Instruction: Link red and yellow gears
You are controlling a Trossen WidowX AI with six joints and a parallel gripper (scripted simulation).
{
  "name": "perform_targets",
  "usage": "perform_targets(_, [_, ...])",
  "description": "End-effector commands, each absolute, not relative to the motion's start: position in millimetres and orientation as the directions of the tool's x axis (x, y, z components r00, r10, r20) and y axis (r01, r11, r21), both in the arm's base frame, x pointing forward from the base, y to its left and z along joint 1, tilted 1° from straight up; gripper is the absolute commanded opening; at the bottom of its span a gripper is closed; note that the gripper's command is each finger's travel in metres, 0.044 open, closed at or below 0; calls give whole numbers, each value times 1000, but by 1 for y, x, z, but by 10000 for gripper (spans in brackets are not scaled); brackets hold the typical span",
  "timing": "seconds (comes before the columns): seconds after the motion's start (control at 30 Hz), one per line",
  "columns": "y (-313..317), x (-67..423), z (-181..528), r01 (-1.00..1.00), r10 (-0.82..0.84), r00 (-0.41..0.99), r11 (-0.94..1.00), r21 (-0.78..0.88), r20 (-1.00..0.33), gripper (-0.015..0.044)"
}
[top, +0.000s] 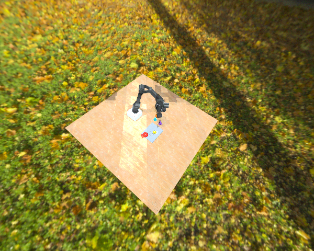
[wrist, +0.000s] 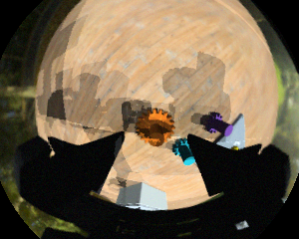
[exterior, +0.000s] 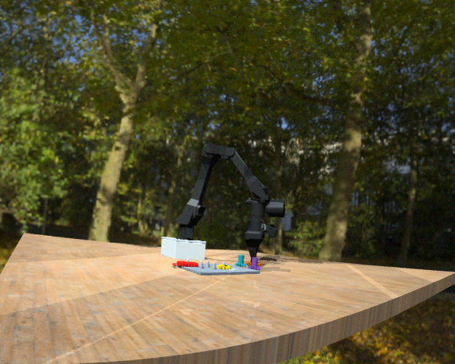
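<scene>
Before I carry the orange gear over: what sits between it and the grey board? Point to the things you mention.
The teal gear [top: 155, 119] [exterior: 240, 260] [wrist: 184, 151] and purple gear [top: 159, 123] [exterior: 254, 263] [wrist: 220, 123] stand between the orange gear [exterior: 258, 263] [wrist: 154, 125] and the board [top: 152, 138] [exterior: 220, 271] [wrist: 237, 130], as the wrist view shows.

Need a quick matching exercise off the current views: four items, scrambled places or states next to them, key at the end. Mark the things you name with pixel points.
1. gripper [top: 159, 115] [exterior: 253, 260] [wrist: 156, 135]
2. yellow gear [top: 154, 132] [exterior: 223, 266]
3. orange gear [wrist: 154, 124]
4. red gear [top: 144, 134] [exterior: 186, 264]

A. on the grey board [top: 152, 139] [exterior: 220, 271], beside the printed red arrow
B. open, nothing between its fingers
C. on the board, the gear nearer the purple gear [top: 159, 123] [exterior: 254, 263] [wrist: 219, 124]
D. loose on the table, below the gripper

Pairs: 1-B, 2-C, 3-D, 4-A
</scene>
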State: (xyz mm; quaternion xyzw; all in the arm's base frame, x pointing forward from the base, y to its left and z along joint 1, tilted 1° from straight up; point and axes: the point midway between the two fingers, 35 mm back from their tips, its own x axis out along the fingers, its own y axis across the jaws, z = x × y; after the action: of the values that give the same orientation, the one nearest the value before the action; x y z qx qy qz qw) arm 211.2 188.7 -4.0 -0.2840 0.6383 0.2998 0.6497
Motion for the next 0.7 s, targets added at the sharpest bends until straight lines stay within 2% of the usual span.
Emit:
perform_targets(0.0, [189,211,-6,-748,29,4,663,16,-1000,414])
perform_targets(0.43, [189,211,-6,-748,29,4,663,16,-1000,72])
perform_targets(0.67, [189,211,-6,-748,29,4,663,16,-1000,26])
